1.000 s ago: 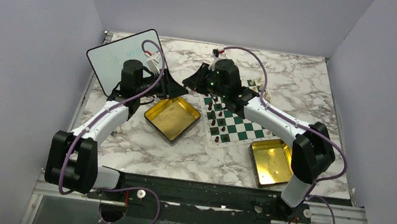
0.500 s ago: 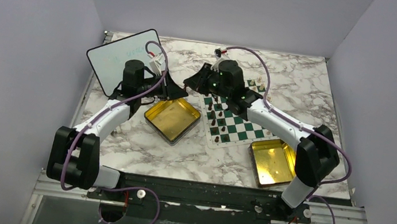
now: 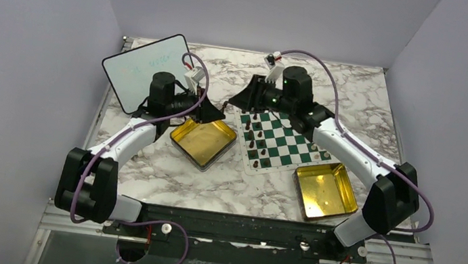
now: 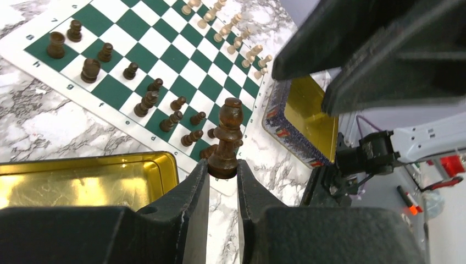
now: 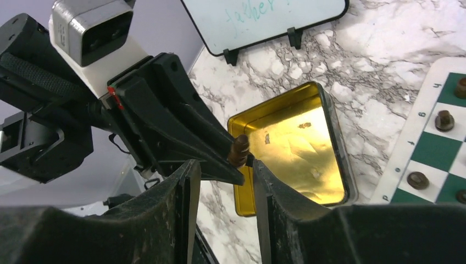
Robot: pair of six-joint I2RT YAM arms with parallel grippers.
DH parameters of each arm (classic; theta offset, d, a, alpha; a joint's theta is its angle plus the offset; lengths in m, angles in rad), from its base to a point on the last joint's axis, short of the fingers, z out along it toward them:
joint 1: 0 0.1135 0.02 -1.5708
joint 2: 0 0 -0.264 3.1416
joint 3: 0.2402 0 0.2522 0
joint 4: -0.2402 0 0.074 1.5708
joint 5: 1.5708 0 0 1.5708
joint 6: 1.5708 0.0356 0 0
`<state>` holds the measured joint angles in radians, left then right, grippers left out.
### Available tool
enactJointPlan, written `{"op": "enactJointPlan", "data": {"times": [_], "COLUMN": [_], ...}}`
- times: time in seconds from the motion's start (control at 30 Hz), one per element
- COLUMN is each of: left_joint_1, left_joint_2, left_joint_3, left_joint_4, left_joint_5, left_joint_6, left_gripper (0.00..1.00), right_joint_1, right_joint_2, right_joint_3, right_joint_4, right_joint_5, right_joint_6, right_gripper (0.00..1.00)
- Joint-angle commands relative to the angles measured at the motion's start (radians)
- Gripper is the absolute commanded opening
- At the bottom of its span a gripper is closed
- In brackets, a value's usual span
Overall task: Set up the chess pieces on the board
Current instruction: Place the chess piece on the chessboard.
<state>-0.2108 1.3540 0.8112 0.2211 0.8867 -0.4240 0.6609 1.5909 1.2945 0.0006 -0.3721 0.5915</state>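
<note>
Pale lilac walls (image 3: 24, 43) close in a marbled desk (image 3: 164, 177). From above, the board (image 3: 283, 140) lies right of centre. A gold tin (image 3: 203, 140) sits just to its left, a second tin (image 3: 324, 190) at its near right corner, and a whiteboard (image 3: 147, 69) stands at the far left. The left end effector (image 3: 216, 110) and the right end effector (image 3: 235, 99) meet almost tip to tip above the gap between the left-hand tin and the board's far left corner. Anything between them is too small to make out from here.

From the left wrist, that end effector's jaws are nearly closed on the base of a dark brown piece (image 4: 228, 137). It is held upright, its rounded head clear above the fingertips. Below it, dark pieces (image 4: 90, 69) stand in two rough rows along the board's left edge and cream pieces (image 4: 236, 36) line the opposite edge. The middle squares are bare.

From the right wrist, the right end effector's jaws stand apart with the dark brown piece showing between them. Just past their tips the left end effector holds the dark brown piece over the far corner of the left-hand tin. Whether one right finger touches the piece cannot be told.

The step in hand appears to be getting this piece, now in the left arm's grasp, onto the dark side, which looks nearly filled. The next move calls for the right arm to take the piece. The right arm would then carry the piece to a free square among the dark rows and lower it upright. It should let go without knocking the neighbours, which stand close together.
</note>
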Motion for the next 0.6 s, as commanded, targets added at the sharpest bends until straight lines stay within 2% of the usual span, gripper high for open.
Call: {"op": "enactJointPlan", "data": {"times": [0.0, 0.17, 0.57], "left_joint_1": [-0.044, -0.095, -0.150], "left_joint_2": [-0.008, 0.000, 0.024], "left_joint_3": [-0.008, -0.006, 0.020], "left_joint_4": [0.002, -0.011, -0.044], "left_joint_5": [0.028, 0.021, 0.016], "left_joint_6": [0.114, 0.192, 0.263], "left_gripper": [0.11, 0.10, 0.10], "right_joint_1": [-0.078, -0.083, -0.083], "right_joint_2": [-0.024, 0.056, 0.088], "right_joint_3": [0.040, 0.204, 0.198], "right_joint_4": [-0.171, -0.456, -0.472], "right_joint_5": [-0.208, -0.287, -0.374], "right_joint_6": [-0.117, -0.302, -0.302], "right_gripper": [0.45, 0.45, 0.43]}}
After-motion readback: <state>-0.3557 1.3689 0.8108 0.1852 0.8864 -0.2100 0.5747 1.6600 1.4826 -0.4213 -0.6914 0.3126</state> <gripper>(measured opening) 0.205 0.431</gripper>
